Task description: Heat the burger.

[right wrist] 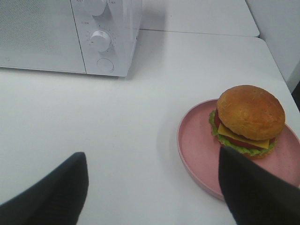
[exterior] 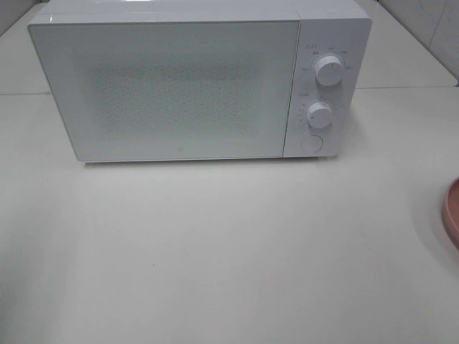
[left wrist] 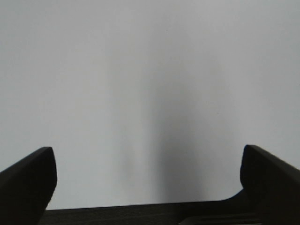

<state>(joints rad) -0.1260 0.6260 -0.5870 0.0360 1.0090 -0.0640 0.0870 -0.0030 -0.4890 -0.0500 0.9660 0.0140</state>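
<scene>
The burger [right wrist: 248, 118], a tan bun with cheese, tomato and lettuce, sits on a salmon-pink plate [right wrist: 197, 145] on the white table. Only the plate's rim [exterior: 452, 215] shows in the exterior high view, at the right edge. A white microwave [exterior: 193, 82] stands at the back with its door closed. My right gripper [right wrist: 152, 187] hangs open above the table, beside the plate, with nothing between its fingers. My left gripper [left wrist: 147, 176] is open over bare white table. Neither arm shows in the exterior high view.
The microwave has two white knobs [exterior: 329, 70] and a round button [exterior: 311, 142] on its right panel. A second table surface lies behind it. A white wall stands at the far right.
</scene>
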